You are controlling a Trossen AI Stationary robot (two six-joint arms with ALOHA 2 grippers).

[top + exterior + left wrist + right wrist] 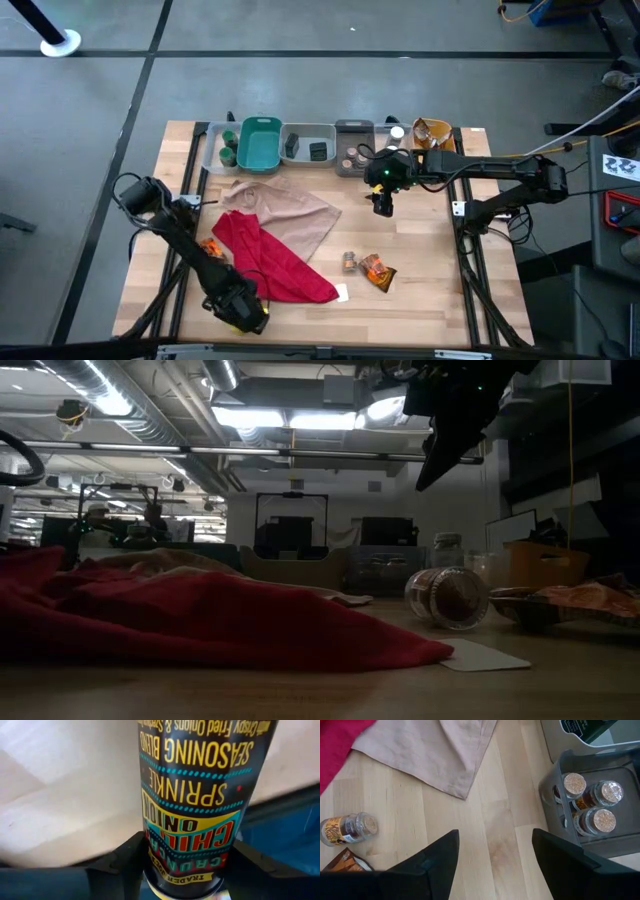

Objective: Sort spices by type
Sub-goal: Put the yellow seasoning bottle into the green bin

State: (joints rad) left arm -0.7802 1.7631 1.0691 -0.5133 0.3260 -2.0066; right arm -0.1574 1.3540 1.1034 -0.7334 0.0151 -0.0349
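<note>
Wooden table (420, 250), contents listed from left to right.

1. Left gripper (245, 315): at the near left corner of the table. Jaws clamped on item 2, one finger (125, 865) pressed to each side.
2. Seasoning bottle (195, 795): dark, with yellow and teal lettering, gripped near one end and extending toward the wrist camera.
3. Orange packet (210, 247): on the table beside the left arm, at the left edge of the red cloth.
4. Red cloth (270, 262): crumpled, near left of centre. Its far end lies on item 5.
5. Tan cloth (290, 210): spread behind the red cloth.
6. Row of bins along the far edge:
   - pale bin (213, 150), holding green containers
   - teal bin (260, 160)
   - pale bin (300, 130), holding dark boxes
   - grey bin (353, 127), holding three cork-topped brown jars (594, 805)
   - yellow bin (432, 130), farthest right
7. White card (341, 293): flat, at the tip of the red cloth.
8. Small brown jar (349, 261): on its side in the near middle of the table.
9. Orange-brown crinkly packet (379, 273): just beside the jar, on its right.
10. Right gripper (383, 207): raised over bare wood in front of the grey bin. Jaws spread apart, with nothing between them.
</note>
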